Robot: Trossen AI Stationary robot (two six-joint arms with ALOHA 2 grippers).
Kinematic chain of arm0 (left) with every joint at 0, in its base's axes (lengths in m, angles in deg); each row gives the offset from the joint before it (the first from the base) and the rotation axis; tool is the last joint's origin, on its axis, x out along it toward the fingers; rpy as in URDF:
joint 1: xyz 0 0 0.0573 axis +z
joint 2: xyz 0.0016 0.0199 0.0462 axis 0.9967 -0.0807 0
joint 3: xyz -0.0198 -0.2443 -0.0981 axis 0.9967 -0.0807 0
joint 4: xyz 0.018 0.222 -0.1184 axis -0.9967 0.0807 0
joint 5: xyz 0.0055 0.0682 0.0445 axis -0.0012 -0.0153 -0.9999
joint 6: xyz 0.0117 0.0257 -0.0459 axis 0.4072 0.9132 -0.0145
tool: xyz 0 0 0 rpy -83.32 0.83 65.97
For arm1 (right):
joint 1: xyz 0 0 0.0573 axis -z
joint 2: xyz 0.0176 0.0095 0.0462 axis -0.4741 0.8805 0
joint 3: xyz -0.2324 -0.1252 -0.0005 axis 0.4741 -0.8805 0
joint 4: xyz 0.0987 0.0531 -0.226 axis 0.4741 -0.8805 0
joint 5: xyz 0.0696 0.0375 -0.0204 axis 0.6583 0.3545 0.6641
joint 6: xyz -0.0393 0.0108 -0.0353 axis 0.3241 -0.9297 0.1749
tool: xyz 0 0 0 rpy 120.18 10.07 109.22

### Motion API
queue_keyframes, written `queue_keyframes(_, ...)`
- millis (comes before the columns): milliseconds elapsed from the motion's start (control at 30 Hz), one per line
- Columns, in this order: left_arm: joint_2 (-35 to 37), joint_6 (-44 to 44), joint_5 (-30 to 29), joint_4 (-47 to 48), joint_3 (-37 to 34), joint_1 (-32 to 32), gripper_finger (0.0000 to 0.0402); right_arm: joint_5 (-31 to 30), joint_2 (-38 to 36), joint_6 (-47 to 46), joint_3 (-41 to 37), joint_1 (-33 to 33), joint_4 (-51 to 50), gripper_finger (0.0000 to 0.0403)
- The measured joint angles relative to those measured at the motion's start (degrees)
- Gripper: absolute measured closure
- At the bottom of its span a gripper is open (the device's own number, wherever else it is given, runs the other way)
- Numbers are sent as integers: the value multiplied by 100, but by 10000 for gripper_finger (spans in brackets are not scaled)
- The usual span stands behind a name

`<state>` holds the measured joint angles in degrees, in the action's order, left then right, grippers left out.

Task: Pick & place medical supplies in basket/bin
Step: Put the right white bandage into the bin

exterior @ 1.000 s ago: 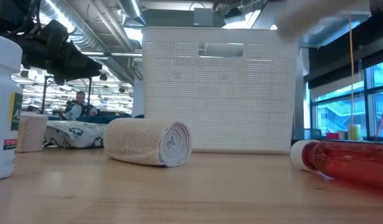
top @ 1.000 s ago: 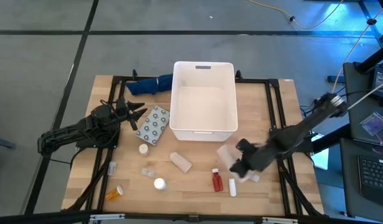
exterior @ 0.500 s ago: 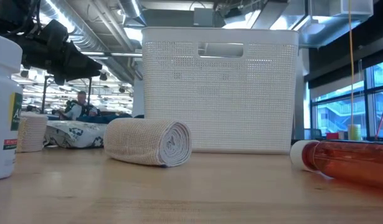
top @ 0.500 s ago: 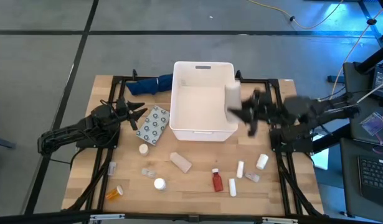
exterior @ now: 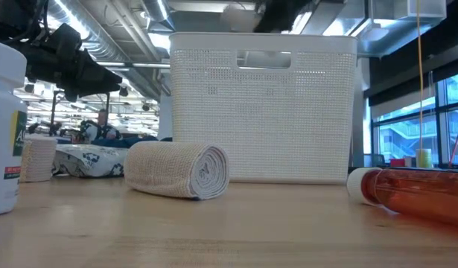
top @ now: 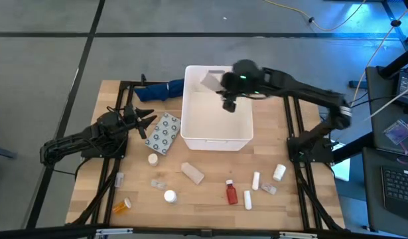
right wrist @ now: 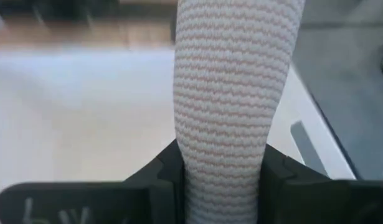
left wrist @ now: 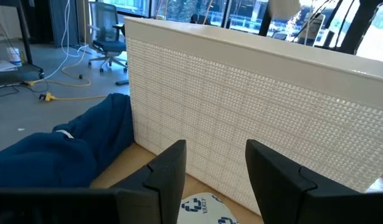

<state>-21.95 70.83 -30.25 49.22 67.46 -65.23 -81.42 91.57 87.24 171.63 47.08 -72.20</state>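
Observation:
My right gripper (top: 221, 83) hovers over the far part of the white tub (top: 188, 106), shut on a beige roll (top: 209, 80). The right wrist view shows the roll (right wrist: 231, 81) between the fingers, with the tub's floor (right wrist: 79, 106) behind it. My left gripper (top: 148, 123) is open and empty at the table's left, beside the tub's left wall (left wrist: 253, 106) and over the grey blister pack (top: 162, 133). A second beige roll (top: 192, 173) lies on its side on the table, in front of the tub. My right gripper pinches the beige roll between its two fingers (right wrist: 161, 180), on the roll's curved sides near one end (right wrist: 223, 163). The rest of the roll sticks out past the fingertips. The roll is lifted clear, above the tub's opening.
On the near part of the table lie a red bottle (top: 231, 192), white tubes (top: 255, 180), a white bottle (top: 278, 172), an orange bottle (top: 122, 206) and small white items (top: 170, 196). A dark blue cloth (top: 160, 89) lies at the tub's far left.
My right gripper has lifted the beige roll off the near right of the table. It has swung fast toward the far edge and then leftward, and now stands over the tub. It has stayed shut on the roll throughout.

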Motion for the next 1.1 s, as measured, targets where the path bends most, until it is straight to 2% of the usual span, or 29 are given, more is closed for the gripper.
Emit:
queue_keyframes(67, 1, 95, 0, 0, 2, 0, 242, -68, 465, 416, 230, 138, -320, 289)
queue_keyframes(200, 0, 314, 0, 0, 1, 0, 242, -777, 1208, 1138, 419, 350, -755, 288)
queue_keyframes(333, 0, 355, 0, 0, 1, 0, 242, -1251, 1737, 1432, 361, 557, -1042, 287)
queue_keyframes(467, -1, 356, 0, 0, 2, 0, 242, -1306, 2243, 1431, 274, 767, -995, 286)
queue_keyframes(600, -1, 355, 0, 0, 2, 0, 242, -1654, 2684, 1478, 274, 905, -642, 286)
queue_keyframes(800, -1, 355, 0, 0, 2, 0, 242, -1797, 3161, 1961, 271, 993, -407, 286)
queue_keyframes(1100, -1, 353, 0, 0, 0, 0, 242, -1823, 3387, 2150, 267, 993, -414, 270)
